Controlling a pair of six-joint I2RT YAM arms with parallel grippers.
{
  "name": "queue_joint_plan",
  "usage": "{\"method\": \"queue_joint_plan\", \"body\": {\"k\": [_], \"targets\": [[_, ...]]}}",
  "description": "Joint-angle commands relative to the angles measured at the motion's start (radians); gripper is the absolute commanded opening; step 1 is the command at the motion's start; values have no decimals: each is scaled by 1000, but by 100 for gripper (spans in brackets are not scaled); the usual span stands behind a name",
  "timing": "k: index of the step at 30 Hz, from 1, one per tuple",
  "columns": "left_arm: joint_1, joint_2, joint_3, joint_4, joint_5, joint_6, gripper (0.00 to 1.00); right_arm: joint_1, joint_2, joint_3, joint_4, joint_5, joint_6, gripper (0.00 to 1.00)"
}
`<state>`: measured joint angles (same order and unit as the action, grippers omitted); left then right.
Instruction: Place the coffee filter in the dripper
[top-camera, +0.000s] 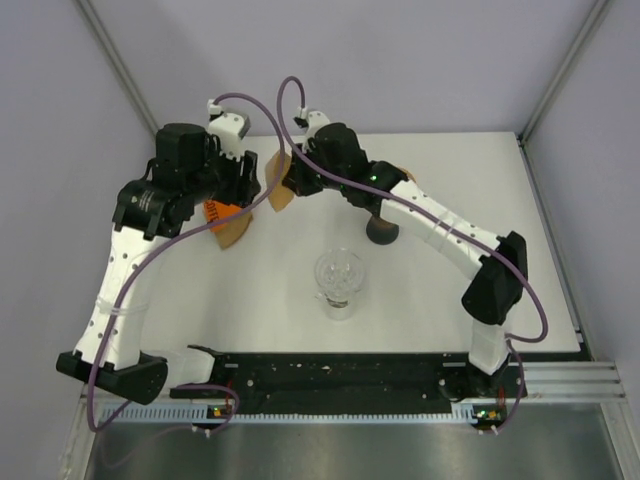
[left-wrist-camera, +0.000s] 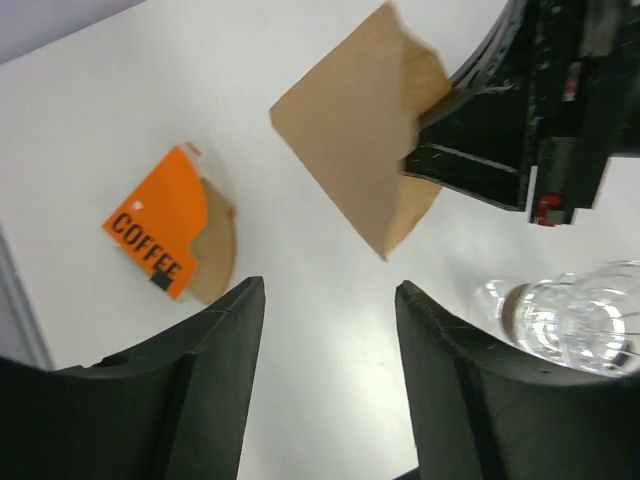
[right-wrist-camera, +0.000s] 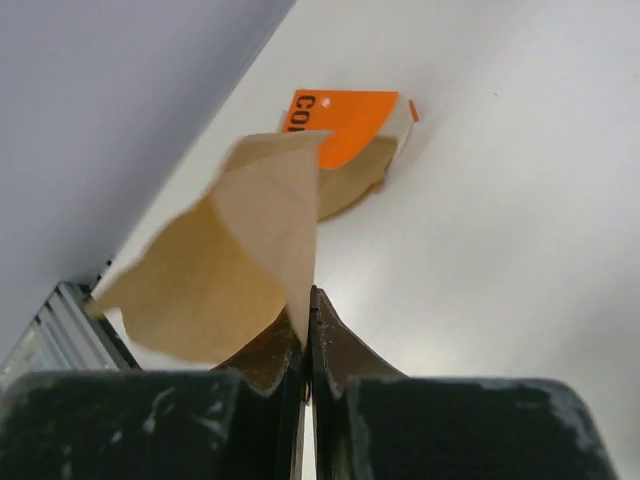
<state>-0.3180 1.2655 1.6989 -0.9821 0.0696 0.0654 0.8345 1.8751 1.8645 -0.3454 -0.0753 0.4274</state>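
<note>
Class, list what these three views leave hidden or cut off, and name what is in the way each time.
- Right wrist view: the lettering on the orange filter pack is cut short by the held coffee filter.
- Left wrist view: the glass dripper runs off the right edge.
- Top view: a dark round object lies partly under the right arm; what it is cannot be told.

White arm links (top-camera: 108, 290), black joints (top-camera: 492, 285), purple cables (top-camera: 290, 80), black pincer fingers (left-wrist-camera: 440, 360), perhaps a green light (top-camera: 373, 179)
</note>
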Motion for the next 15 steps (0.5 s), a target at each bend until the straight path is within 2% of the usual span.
{"method": "queue_joint_plan", "body": {"k": [1,3,7,15], "targets": [[-4,-11,126,-39,231,4,67,-12,-126,93,-265,48,-145,0],[-4,-8,159,-59,291,-2,72,-12,-162,111,-364,42,-165,0],[-4,-5,168,-63,355,-35,73,-14,-238,133,-587,16,-177,0],[-4,6,64,-10,416,-121,74,-9,-327,160,-917,-50,-131,0]]}}
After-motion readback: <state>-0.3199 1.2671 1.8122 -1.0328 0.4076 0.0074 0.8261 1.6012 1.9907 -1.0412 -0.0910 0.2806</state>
